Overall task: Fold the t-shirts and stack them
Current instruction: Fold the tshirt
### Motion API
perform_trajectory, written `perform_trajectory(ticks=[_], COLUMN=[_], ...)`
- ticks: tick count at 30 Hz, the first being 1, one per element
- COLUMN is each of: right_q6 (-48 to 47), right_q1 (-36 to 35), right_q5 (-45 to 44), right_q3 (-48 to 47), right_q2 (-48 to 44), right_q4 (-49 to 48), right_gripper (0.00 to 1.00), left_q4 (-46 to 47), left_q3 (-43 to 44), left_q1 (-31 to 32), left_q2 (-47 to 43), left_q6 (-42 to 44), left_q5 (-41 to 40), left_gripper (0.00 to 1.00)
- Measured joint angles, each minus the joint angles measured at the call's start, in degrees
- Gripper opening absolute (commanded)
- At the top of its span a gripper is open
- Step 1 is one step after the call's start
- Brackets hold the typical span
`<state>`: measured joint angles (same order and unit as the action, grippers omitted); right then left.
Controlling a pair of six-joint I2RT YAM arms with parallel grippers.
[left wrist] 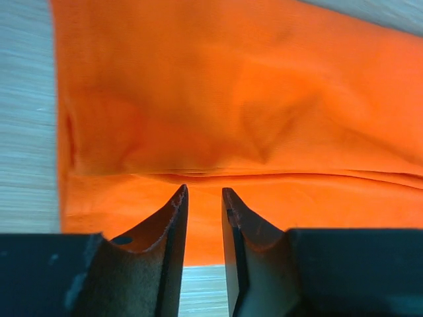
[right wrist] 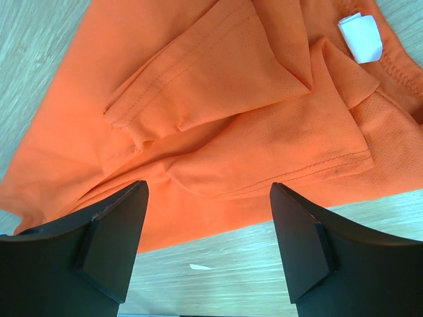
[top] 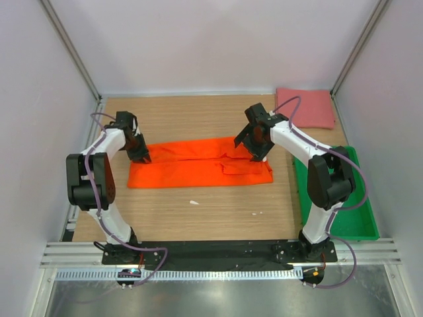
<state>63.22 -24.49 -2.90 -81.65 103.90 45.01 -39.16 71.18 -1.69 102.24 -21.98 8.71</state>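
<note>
The bright orange cloth t-shirt (top: 192, 173) is lying on the wooden table (top: 198, 221) just beneath the left fingers (left wrist: 168, 228), which are hovering narrowly parted, and the right fingers (right wrist: 109, 238), which are gaping wide and empty.

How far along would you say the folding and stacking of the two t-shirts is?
Done: the pink-red shirt lies as a folded rectangle at the far right corner. In hand: the orange shirt is folded lengthwise into a long band; the left gripper, narrowly open, and the right gripper, wide open, hang over its ends, gripping nothing. Left: fold it shorter and stack the two shirts.
</note>
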Motion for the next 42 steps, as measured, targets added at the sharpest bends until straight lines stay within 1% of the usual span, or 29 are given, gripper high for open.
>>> perform_trajectory(ticks=[2,6,9,10,11,14,19,24,33,35,38,42], right_q6=[0.3,0.4,0.4,0.4,0.4,0.3,-0.2,-1.0,-1.6,-1.8,-2.0,-1.9], right_q1=[-0.1,-0.1,-0.1,-0.1,-0.1,-0.1,-0.1,-0.1,-0.1,0.0,0.0,0.0], right_q5=[0.0,0.2,0.3,0.4,0.5,0.7,0.9,0.9,1.9,2.1,2.2,2.2], right_q3=[0.3,0.7,0.7,0.7,0.7,0.7,0.7,0.7,0.7,0.7,0.7,0.7], right_q2=[0.0,0.2,0.4,0.5,0.5,0.7,1.0,1.1,2.3,3.3,4.0,4.0], right_q4=[-0.4,-0.5,-0.7,-0.7,-0.8,-0.8,-0.8,-0.7,-1.0,-1.1,-1.1,-0.9], right_gripper=[0.80,0.80,0.80,0.80,0.80,0.80,0.80,0.80,0.80,0.80,0.81,0.81], left_q4=[0.5,0.8,1.2,1.6,1.4,1.6,1.6,0.9,1.1,1.2,1.1,0.7], left_q3=[-0.9,-2.7,-3.3,-3.0,-2.4,1.2,5.5,4.2,-2.1,-2.2,-2.0,0.3], left_q1=[-1.1,-2.6,-2.6,-2.6,-2.6,-2.9,-4.1,-5.5,-6.5,-6.9,-7.7,-8.6], left_q2=[0.0,-0.8,-3.4,-4.5,-4.9,-4.2,0.2,2.7,2.7,2.8,2.5,-0.3], left_q6=[0.1,0.4,0.1,0.1,0.0,-0.2,-0.3,-0.2,1.1,1.5,1.3,-0.1], left_q5=[-1.0,-1.0,-1.1,-1.2,-1.2,-1.5,-2.9,-4.6,-6.7,-6.7,-6.6,-5.6], left_gripper=[0.21,0.20,0.16,0.13,0.08,0.04,0.02,0.00,0.00,0.05,0.20,0.22])
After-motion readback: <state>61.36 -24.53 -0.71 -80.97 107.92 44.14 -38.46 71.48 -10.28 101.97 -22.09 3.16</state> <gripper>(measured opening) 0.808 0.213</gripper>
